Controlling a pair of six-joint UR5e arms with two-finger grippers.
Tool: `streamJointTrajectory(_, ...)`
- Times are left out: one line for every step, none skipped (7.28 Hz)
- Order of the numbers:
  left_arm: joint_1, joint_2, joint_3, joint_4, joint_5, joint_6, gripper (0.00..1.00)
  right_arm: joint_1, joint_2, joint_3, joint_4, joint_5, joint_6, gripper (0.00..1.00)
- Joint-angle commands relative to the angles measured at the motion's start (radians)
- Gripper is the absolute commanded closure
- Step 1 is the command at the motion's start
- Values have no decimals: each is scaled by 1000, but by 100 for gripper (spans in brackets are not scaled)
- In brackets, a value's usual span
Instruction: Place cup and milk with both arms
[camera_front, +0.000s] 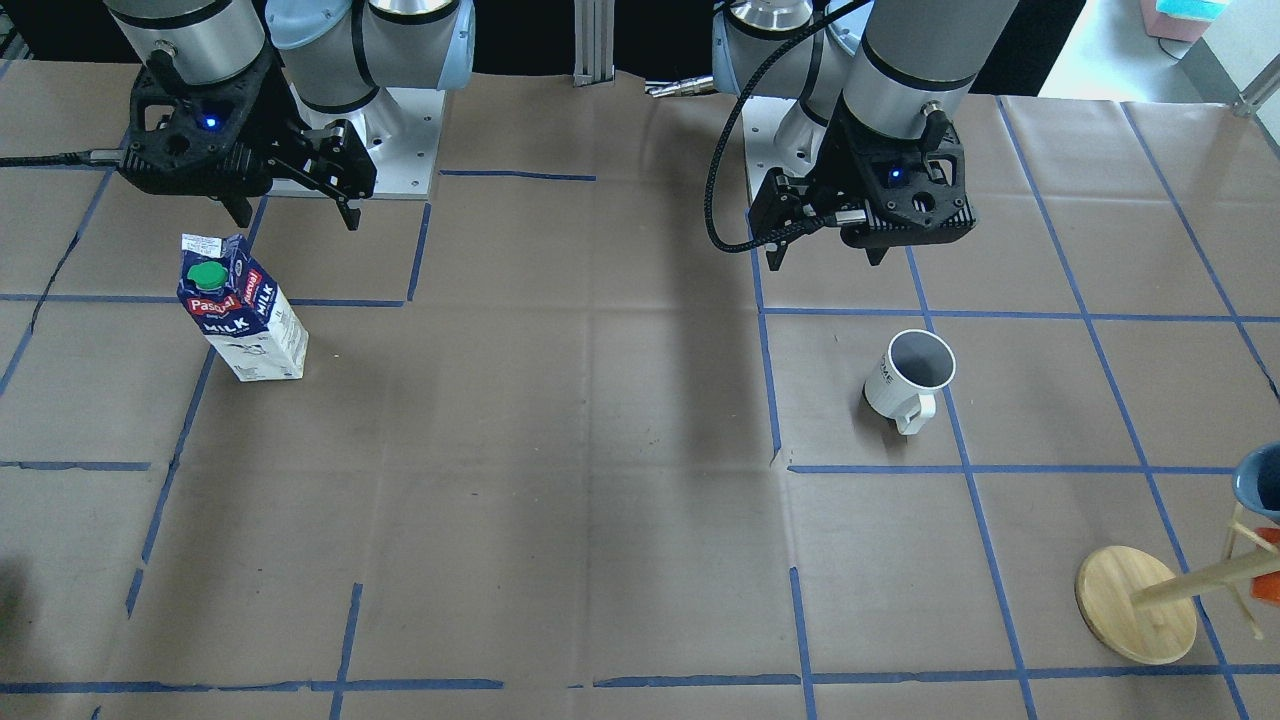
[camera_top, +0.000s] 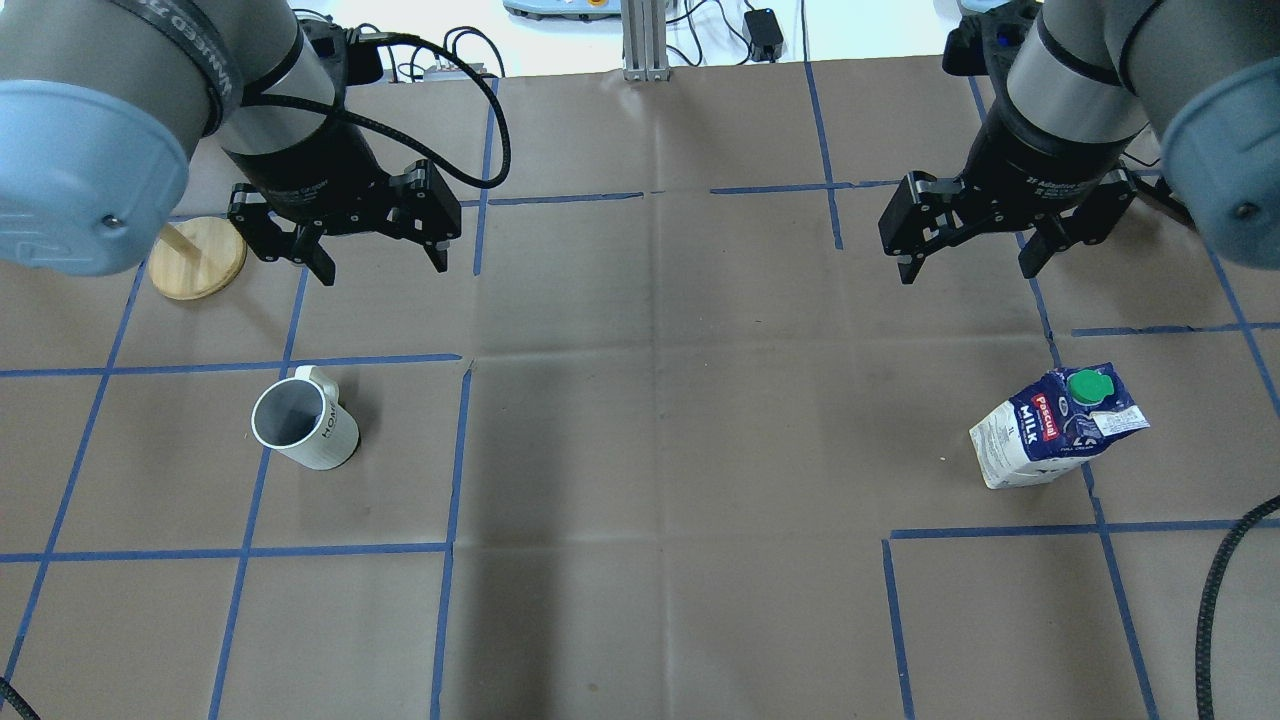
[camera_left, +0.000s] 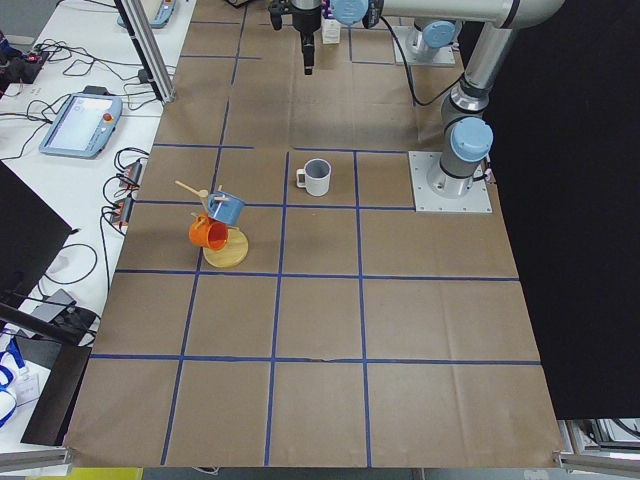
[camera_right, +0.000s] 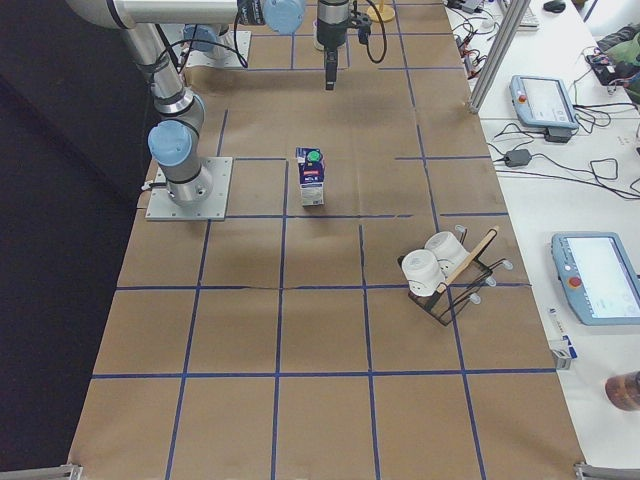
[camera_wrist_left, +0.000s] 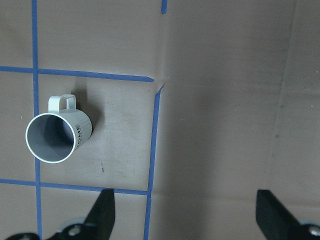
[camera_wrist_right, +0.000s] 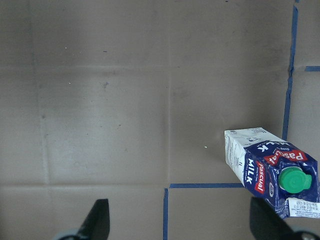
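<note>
The cup (camera_top: 300, 425) is a white mug with a dark grey inside, standing upright on the table's left half; it also shows in the front view (camera_front: 912, 378) and the left wrist view (camera_wrist_left: 57, 136). My left gripper (camera_top: 383, 268) hangs open and empty above the table, beyond the cup and apart from it. The milk (camera_top: 1055, 425), a blue, red and white carton with a green cap, stands upright on the right half, also seen in the right wrist view (camera_wrist_right: 270, 167). My right gripper (camera_top: 966, 272) is open and empty, above and beyond the milk.
A wooden mug tree (camera_front: 1135, 605) with a blue and an orange mug stands near the table's left end, close to the left arm. A black rack with white cups (camera_right: 440, 265) stands toward the right end. Blue tape lines (camera_top: 360, 360) mark a grid on brown paper.
</note>
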Motion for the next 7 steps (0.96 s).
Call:
streamJointTrajectory(5,24,-63,5,0,10,0,0,0,1,0,2,0,0)
streamJointTrajectory(40,31,-93,9,0,42,0,0,0,0,-1,2,0,0)
streamJointTrajectory(144,31,-129,11,-2,118,0,0,0,0,-1,2,0,0)
streamJointTrajectory(216,33,-178,13,-2,233,0,-1,0,0,-1,2,0,0)
streamJointTrajectory(277,34,-247,90,-3,282,0,-1,0,0,-1,2,0,0)
streamJointTrajectory(325,44,-351,243,-3,330,0,0,0,1,-1,2,0,0)
streamJointTrajectory(380,73,-449,388,1,396,0,0,0,0,-1,2,0,0)
